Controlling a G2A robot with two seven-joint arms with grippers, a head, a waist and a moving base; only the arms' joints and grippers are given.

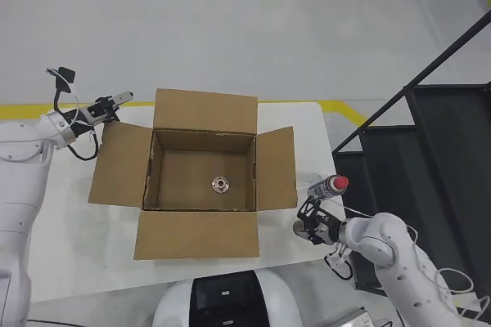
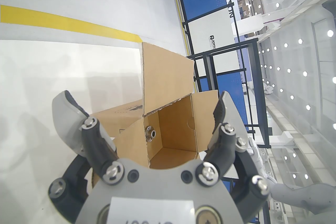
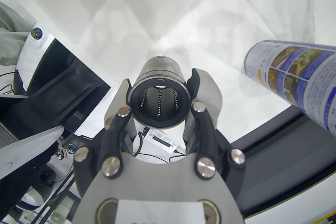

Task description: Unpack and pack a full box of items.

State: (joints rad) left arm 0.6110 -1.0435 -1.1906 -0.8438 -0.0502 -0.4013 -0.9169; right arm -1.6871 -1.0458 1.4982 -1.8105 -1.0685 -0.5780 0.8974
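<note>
An open cardboard box (image 1: 198,176) stands mid-table with all flaps folded out. On its floor lies a small round metal flange (image 1: 219,185), also seen in the left wrist view (image 2: 150,133). My left gripper (image 1: 119,100) hovers beyond the box's far-left corner, open and empty (image 2: 147,107). Near the table's right front edge, my right gripper (image 1: 307,225) is shut on a steel cylindrical bearing (image 3: 160,96), its bore facing the wrist camera. A spray can (image 1: 328,186) with a red cap stands just beyond it; its printed body (image 3: 296,78) shows in the right wrist view.
The white table (image 1: 82,245) has bare room left of and in front of the box. A black metal stair frame (image 1: 425,139) stands right of the table. A yellow floor line (image 1: 344,106) runs behind it.
</note>
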